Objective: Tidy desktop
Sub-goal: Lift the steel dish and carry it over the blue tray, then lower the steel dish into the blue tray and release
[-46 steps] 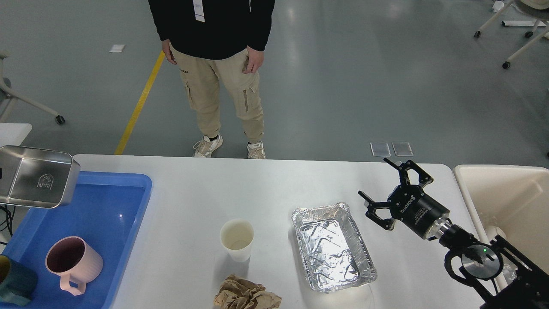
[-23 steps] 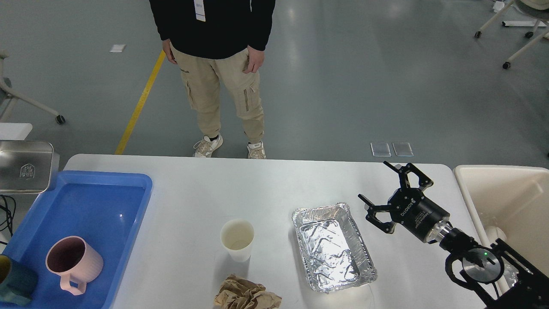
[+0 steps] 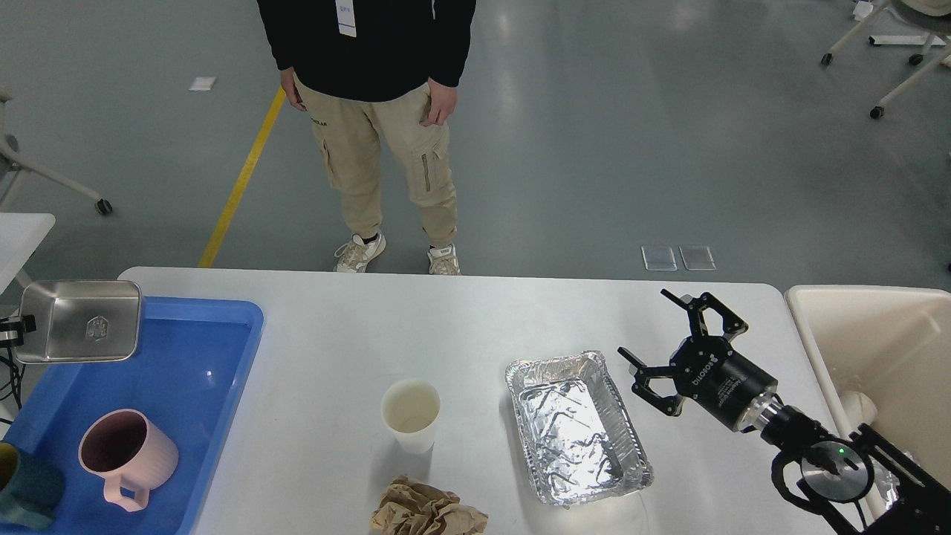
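Observation:
The white desktop (image 3: 475,319) fills the lower half of the head view. On it stand a white paper cup (image 3: 410,412), an empty foil tray (image 3: 576,427) and a wad of crumpled brown paper (image 3: 427,509). My right gripper (image 3: 643,322) is open and empty, just right of the foil tray's far end. A shiny steel tray (image 3: 80,321) hangs in the air over the far left corner of the blue tray (image 3: 249,334). Only a small black bit of my left gripper (image 3: 13,331) shows at the steel tray's left edge.
A pink mug (image 3: 126,453) and a teal cup (image 3: 26,490) sit in the blue tray. A beige bin (image 3: 869,349) stands off the desktop's right end. A person (image 3: 379,111) stands at the far edge.
The steel tray swung left, then came back right and lower over the blue tray's corner. My right gripper drifted slightly down, still open.

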{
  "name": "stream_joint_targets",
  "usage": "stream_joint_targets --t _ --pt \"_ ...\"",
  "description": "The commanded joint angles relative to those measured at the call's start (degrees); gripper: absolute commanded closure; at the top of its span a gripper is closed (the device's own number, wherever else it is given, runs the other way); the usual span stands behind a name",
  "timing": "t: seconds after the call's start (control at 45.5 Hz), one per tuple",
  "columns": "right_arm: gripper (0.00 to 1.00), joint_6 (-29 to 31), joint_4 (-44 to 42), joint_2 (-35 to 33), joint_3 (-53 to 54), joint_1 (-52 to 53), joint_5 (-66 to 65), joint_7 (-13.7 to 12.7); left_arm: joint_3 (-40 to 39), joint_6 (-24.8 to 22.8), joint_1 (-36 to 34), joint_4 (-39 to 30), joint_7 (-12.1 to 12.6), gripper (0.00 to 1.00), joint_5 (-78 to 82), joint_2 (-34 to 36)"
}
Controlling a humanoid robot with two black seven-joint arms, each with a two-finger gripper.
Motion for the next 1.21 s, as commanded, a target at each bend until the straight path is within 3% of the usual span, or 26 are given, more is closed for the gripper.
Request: stream_joint_targets --t 0.0,0.505,0.79,1.186 --pt "0.0 -0.01 0.04 0.0 0.07 -0.65 -0.07 0.05 0.12 0.16 0.29 2.36 0.0 0.97 0.16 -3.1" --pt "0.0 -0.01 0.13 0.09 0.07 -1.0 -0.42 0.05 0.12 2.36 1.79 9.57 0.0 0.96 0.25 -9.0" --pt "0.0 -0.01 0.04 0.35 0.07 -0.92 -0.42 0.05 0.03 3.06 2.84 9.75 0.88 0.95 -0.02 -10.75" --pt "0.0 -0.01 -0.05 0.0 0.16 -0.57 -0.42 0.05 0.03 2.8 2.93 9.22 0.18 0.92 0.07 -10.84"
